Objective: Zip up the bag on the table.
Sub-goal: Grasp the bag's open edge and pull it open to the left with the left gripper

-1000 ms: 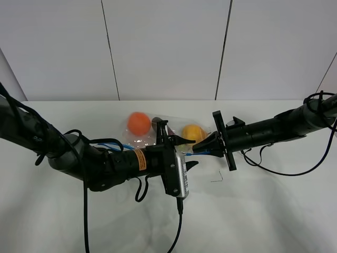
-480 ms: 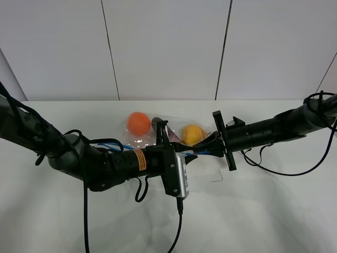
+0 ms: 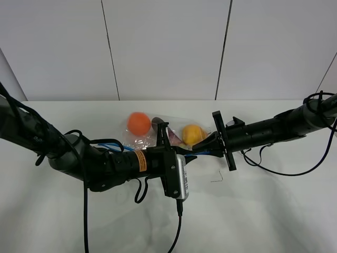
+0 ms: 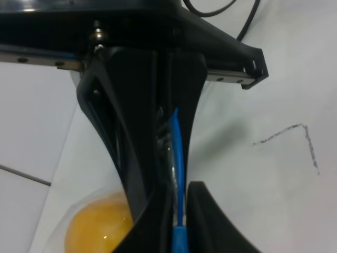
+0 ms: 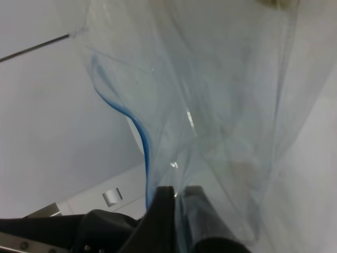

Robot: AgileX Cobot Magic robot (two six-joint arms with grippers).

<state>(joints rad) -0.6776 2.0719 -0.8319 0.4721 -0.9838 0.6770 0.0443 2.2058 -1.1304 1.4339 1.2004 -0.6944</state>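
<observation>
The clear plastic bag [image 3: 148, 138] lies near the middle of the white desk [image 3: 274, 211], just in front of the far edge, with both arms meeting over its near side. The left gripper [image 4: 174, 153] is clenched on the thin blue zip strip [image 5: 138, 126], which shows as a bright line pinched between its two black fingers. The right gripper [image 5: 178, 203] is also clenched, with the bag's film gathered between its fingers close to where the strip runs in. The two grippers sit very near each other, tips almost facing. This looks like a division of labour: one arm anchors the mouth of the bag so the plastic stays taut, while the other presses the two halves of the seal together and can slide along it. In the right wrist view the strip curves away loosely, so I judge that part of the seal is not yet closed. Holding the zip edge slightly raised probably keeps the orange fruit [image 3: 139, 123], the yellow fruit [image 3: 193, 134] and the purple piece [image 3: 172, 138] slumped at the far side, away from the seal. The desk is smooth and matte, bare apart from a faint pencil-like mark [image 3: 217, 178] beside the right gripper. Behind it stands a plain wall [image 3: 158, 47] of pale panels with dark seams.
</observation>
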